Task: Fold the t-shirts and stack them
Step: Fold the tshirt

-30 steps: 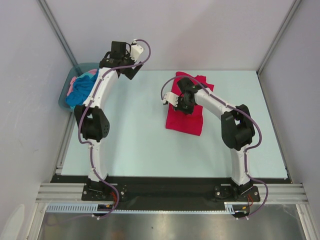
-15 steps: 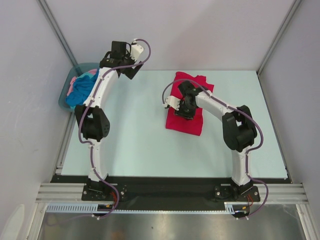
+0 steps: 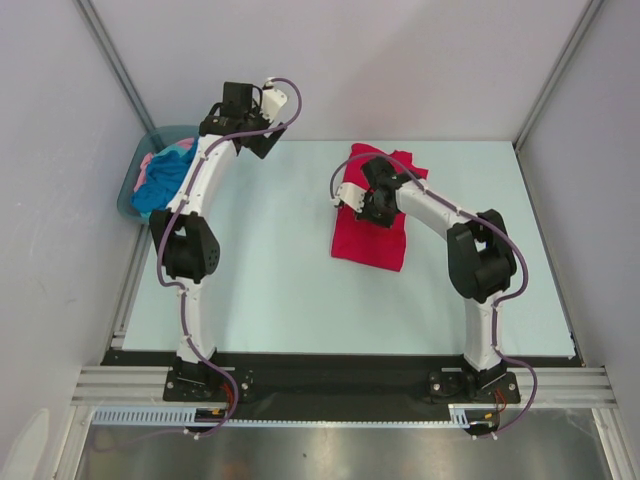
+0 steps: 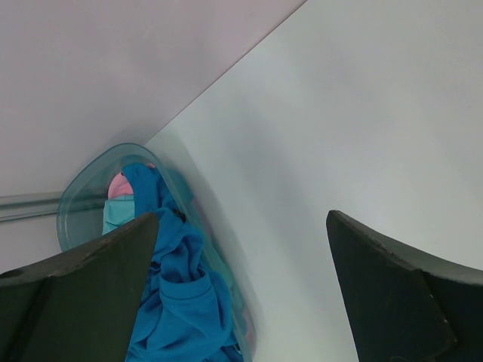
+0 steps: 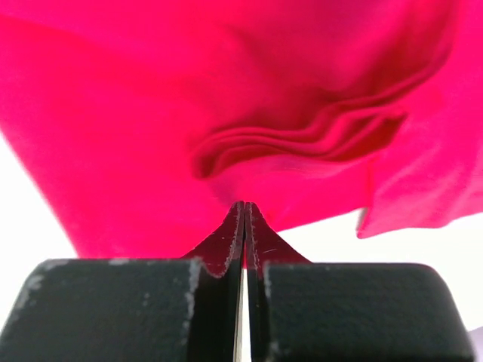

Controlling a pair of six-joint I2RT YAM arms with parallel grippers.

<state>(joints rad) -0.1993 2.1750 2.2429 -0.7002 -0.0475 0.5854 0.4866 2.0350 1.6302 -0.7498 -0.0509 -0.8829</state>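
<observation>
A crimson-red t-shirt (image 3: 371, 240) lies partly folded on the pale table right of centre. My right gripper (image 3: 373, 203) is over its upper half. In the right wrist view the jaws (image 5: 244, 205) stand closed and empty, just above the red cloth (image 5: 151, 113). A turquoise-blue t-shirt (image 3: 160, 185) and a pale pink t-shirt (image 3: 148, 163) sit crumpled in the tub at the far left. My left gripper (image 3: 262, 146) hovers to the right of the tub, wide open and empty. Its wrist view shows the blue shirt (image 4: 177, 302) and a bit of pink (image 4: 119, 185) beside the left finger.
The grey-teal plastic tub (image 3: 128, 195) stands against the left wall at the table's back corner, its rim (image 4: 83, 181) seen in the left wrist view. Walls close the table at the back and on both sides.
The right gripper opened, slid a little toward the shirt's upper part and shut again above the red cloth. The left arm has not moved.
</observation>
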